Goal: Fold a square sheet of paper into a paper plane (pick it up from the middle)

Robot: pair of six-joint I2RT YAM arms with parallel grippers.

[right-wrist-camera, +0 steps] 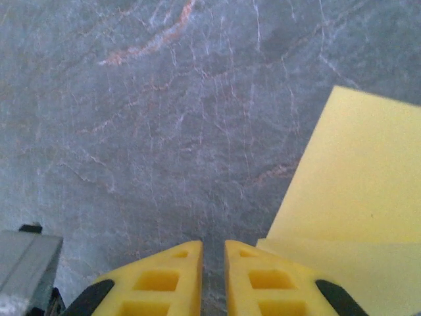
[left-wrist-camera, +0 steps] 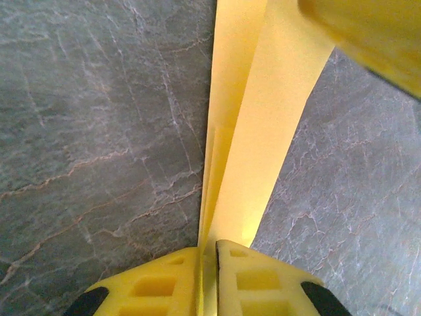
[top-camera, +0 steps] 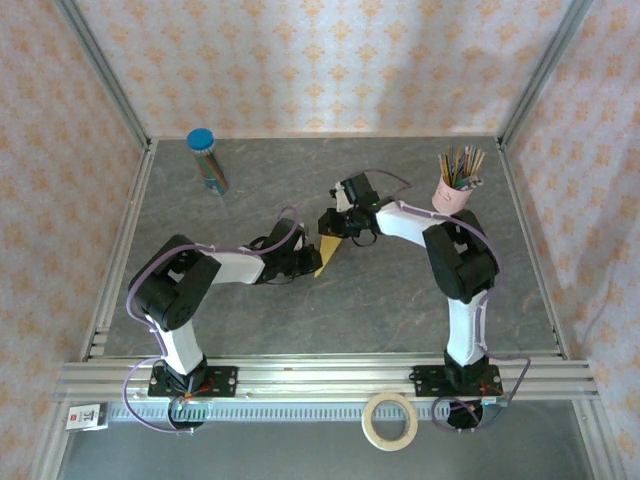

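Left claw: our left gripper (left-wrist-camera: 208,247) is clamped on the yellow sheet (left-wrist-camera: 263,125). Its fingers pinch the near end of the folded layers, which run away from it as a long strip above the table (top-camera: 400,300).
Why that hold: we judge that it pins the layers together at one end, so the folds cannot spring open while the other arm works.
Right claw: our right gripper (right-wrist-camera: 214,245) has its jaws nearly together, with only a slit of grey table between them and nothing that we can see inside. The paper's edge lies just beside one finger, not between the two.
Why that pose: closed fingers make a blunt tool. We take it they are set to press or run along a crease rather than to grasp.
Where the sheet is: mid-table, between the two grippers in the overhead view. It shows as a narrow pointed yellow shape, partly hidden by the arms, and is well apart from the pencil tube (top-camera: 207,160) and the cup of sticks (top-camera: 455,190) at the back.
Stage: we count several layers and one pointed end, so the folding is partly done. We do not judge it a finished dart yet.
Risk: the paper is thin. If one arm pulls while the other presses, it may slip from the pinch or crease askew.
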